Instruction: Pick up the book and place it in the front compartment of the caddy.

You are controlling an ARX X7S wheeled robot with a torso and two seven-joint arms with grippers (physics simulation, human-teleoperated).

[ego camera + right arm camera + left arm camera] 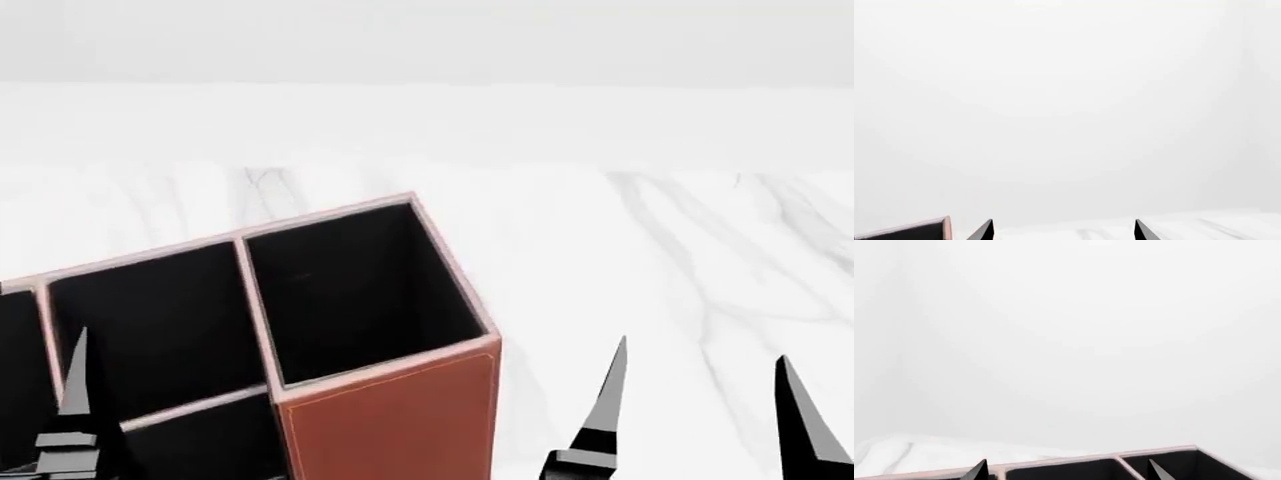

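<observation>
The caddy point(387, 420) is reddish-brown with black inner walls and pale rims. It stands at the lower left of the head view, its tall end towards the middle. The book shows in no view. My left gripper point(1067, 472) is open and empty, and its tips hang above the caddy's rim point(1121, 460). In the head view only one of its fingers point(74, 395) shows, over the caddy. My right gripper point(701, 405) is open and empty, above the table to the right of the caddy. In the right wrist view point(1064, 232) a caddy corner point(921, 230) shows beside it.
The caddy stands on a white marble table point(641, 260). A plain white wall lies behind it.
</observation>
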